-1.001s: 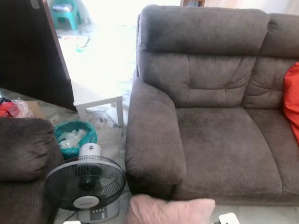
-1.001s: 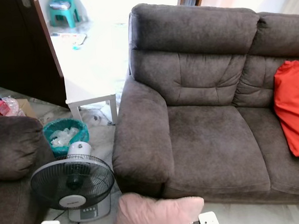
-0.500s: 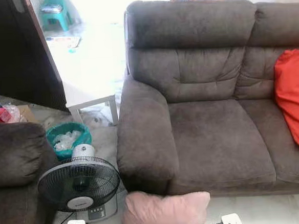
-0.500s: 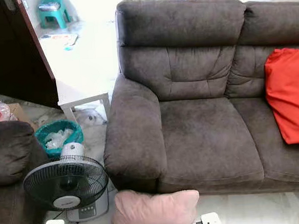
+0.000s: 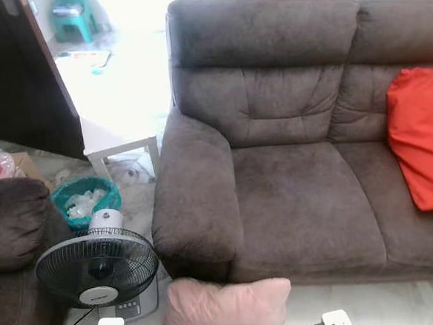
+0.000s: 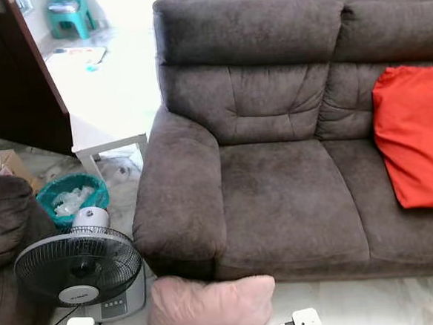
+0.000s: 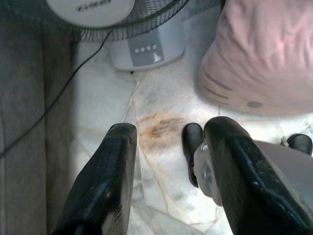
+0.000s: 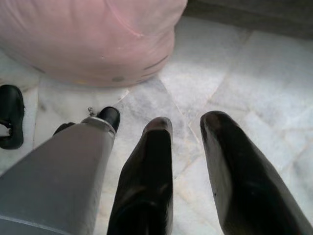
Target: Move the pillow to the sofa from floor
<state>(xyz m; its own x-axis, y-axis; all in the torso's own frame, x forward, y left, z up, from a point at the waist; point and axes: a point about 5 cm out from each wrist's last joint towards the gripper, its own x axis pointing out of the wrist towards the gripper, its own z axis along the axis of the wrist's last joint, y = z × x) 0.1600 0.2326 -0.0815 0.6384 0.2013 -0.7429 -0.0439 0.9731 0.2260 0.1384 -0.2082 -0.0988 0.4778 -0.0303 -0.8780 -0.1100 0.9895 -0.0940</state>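
Observation:
A pale pink pillow (image 5: 227, 310) lies on the marble floor, against the front of the sofa's left armrest (image 5: 193, 201). The dark grey sofa (image 5: 304, 193) has a bare seat behind it. In the left wrist view, my left gripper (image 7: 171, 128) hangs open over the floor, with the pillow (image 7: 269, 54) just beyond its fingertips. My right gripper (image 8: 187, 122) is also open and empty above the tiles, and the pillow (image 8: 88, 34) lies a short way ahead of it.
A red cushion (image 5: 421, 137) rests on the sofa's right seat. A standing fan (image 5: 98, 271) with a cable is left of the pillow. Behind the fan are a green bin (image 5: 85, 201) and a white table (image 5: 114, 132). A dark armchair (image 5: 12, 221) is at far left.
The whole view has slid left, so the camera has moved right. The pillow still lies in the same spot on the floor.

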